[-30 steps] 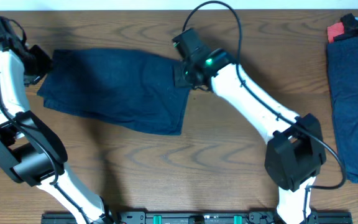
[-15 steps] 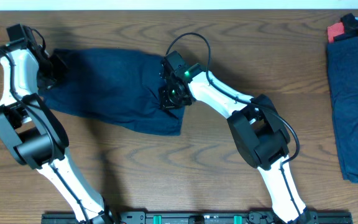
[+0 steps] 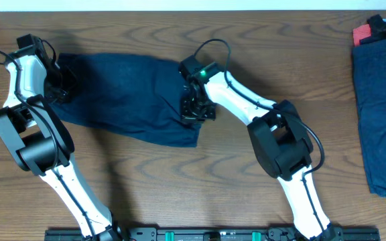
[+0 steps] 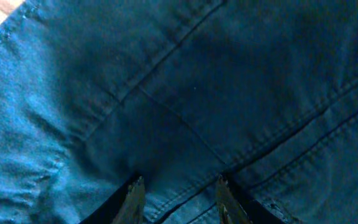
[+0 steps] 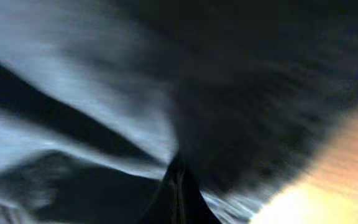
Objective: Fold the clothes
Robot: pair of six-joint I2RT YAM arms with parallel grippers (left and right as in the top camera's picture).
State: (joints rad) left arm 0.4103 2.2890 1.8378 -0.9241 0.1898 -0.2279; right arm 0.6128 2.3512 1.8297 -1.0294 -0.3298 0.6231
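Toward the far left of the counter, the navy garment lies spread in a rough, wrinkled oblong, with one arm at each short end. At its left edge the left fingers stand moderately apart over flat cloth; seams run between them and nothing is caught in the gap. At the right edge the right fingers are closed tight, and a pale ridge of fabric seems to run into their tips, so they appear to pinch that edge, though the wrist view is blurred. A second stack of navy cloth sits well apart at the counter's right side, with something red just behind it.

The fold looks barely begun, with only one end of the garment gripped. That is the main hazard: if the right arm carries its edge across while the left end is unheld, the whole piece may slide along the wood instead of doubling over. A thin pinch on soft fabric may also slip out mid-travel, or take up one layer only, leaving the lower layer behind and the fold skewed. If the left fingers close where they now stand, they may bunch the seamed area instead of a clean corner.
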